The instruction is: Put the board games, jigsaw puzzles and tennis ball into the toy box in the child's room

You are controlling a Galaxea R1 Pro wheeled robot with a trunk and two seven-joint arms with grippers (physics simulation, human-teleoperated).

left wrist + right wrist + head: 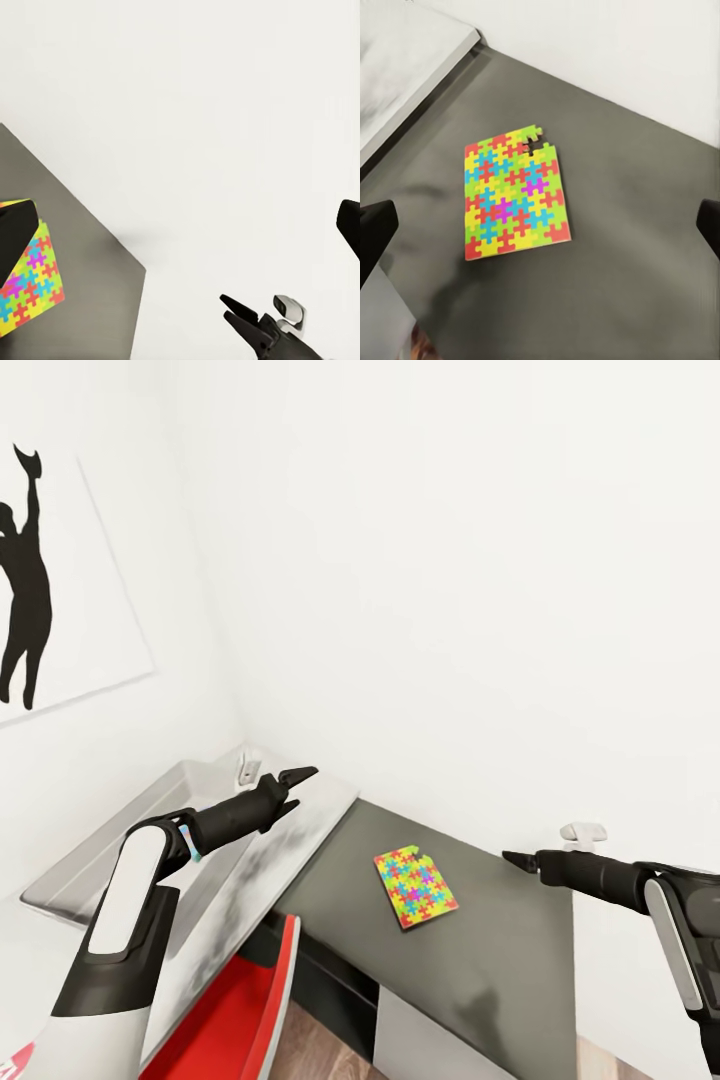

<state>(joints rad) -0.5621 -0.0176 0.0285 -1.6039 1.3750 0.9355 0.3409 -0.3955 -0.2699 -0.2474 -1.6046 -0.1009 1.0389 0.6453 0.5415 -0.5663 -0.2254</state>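
Note:
One jigsaw puzzle (415,885), a thin multicoloured slab with a notch at one corner, lies flat on a lower dark grey cabinet top (500,960). My right gripper (520,858) hovers just right of it, open and empty, with the puzzle (514,195) between and beyond its fingers (375,232). My left gripper (300,785) is open and empty above the light grey table (310,825), left of the puzzle (30,289). The shallow light grey toy box (90,850) sits on the table against the left wall, under my left arm.
A red chair (235,1010) stands at the table's front over wood floor (320,1050). White walls close the corner, with a black silhouette picture (30,590) on the left wall. Small white camera mounts (247,765) (583,830) sit on my two grippers.

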